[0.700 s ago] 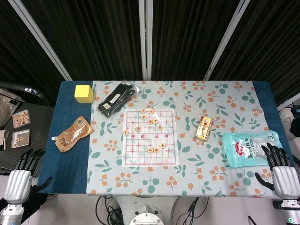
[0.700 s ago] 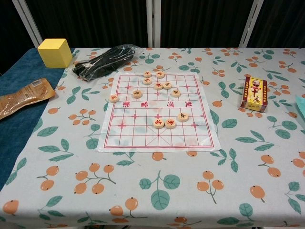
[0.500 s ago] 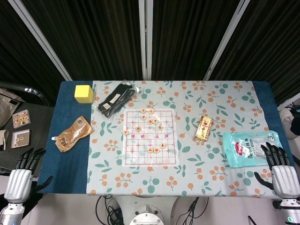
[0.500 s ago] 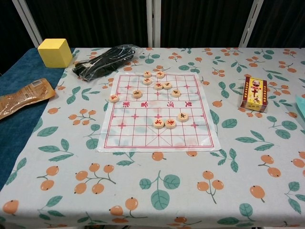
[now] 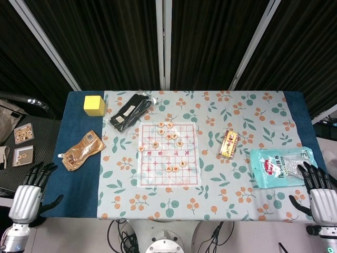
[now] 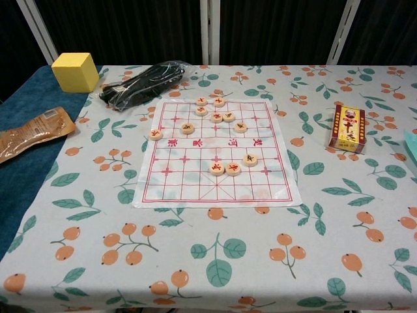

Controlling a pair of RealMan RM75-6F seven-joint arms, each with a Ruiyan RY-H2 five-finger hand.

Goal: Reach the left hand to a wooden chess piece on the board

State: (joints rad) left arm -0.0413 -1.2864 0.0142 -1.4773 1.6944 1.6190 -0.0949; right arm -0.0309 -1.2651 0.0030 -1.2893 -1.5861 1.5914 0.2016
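Note:
A white chess board [image 5: 168, 155] [image 6: 215, 151] with red grid lines lies mid-table. Several round wooden chess pieces sit on it: a cluster near the far edge [image 5: 168, 136] [image 6: 215, 117], one at the left rim [image 5: 141, 149] [image 6: 155, 134], and a group nearer me [image 5: 175, 168] [image 6: 232, 169]. My left hand [image 5: 29, 195] hangs off the table's near left corner, fingers spread, holding nothing, far from the board. My right hand [image 5: 320, 194] is at the near right corner, fingers spread and empty. Neither hand shows in the chest view.
A yellow cube [image 5: 94, 105] and a black bag [image 5: 130, 112] lie at the back left. A brown pouch [image 5: 81, 150] rests on the blue cloth. A small card box [image 5: 229, 143] and a light blue packet [image 5: 279, 166] lie to the right.
My left hand has drifted slightly right and up toward the table corner. My right hand has barely moved at the frame edge. Nothing on the table moved.

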